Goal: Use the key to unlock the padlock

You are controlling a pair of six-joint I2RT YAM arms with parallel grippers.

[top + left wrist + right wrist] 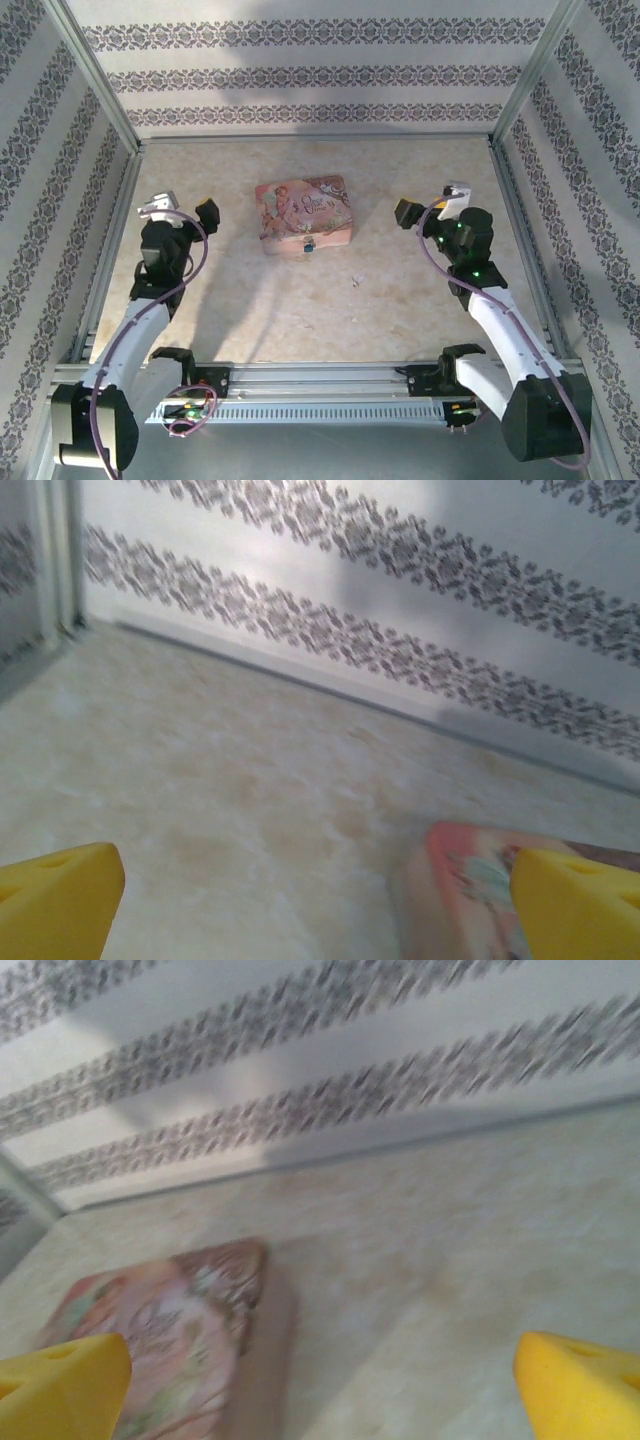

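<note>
left claw: released, jaws wide, nothing between them; hangs left of the pink tin, apart from it
right claw: released as well, jaws wide, holding nothing; right of the pink tin, apart from it, roughly mirroring the left claw
left fingertips: yellow pads in both lower corners of the left wrist view, bare table between them; a corner of the pink tin shows just inside the right-hand pad
right fingertips: yellow pads in both lower corners of the right wrist view; the pink tin lies by the left-hand pad, open table toward the other
pink tin: mid-table, illustrated lid up, slightly skewed
padlock: blue-teal body at the middle of the pink tin's near edge, against it; how it is attached is too small to tell
key: tiny pale speck flat on the table, near-right of the pink tin, apart from the padlock and both claws
table: beige marbled top
wrist views: blurred, fine detail unreadable
</note>
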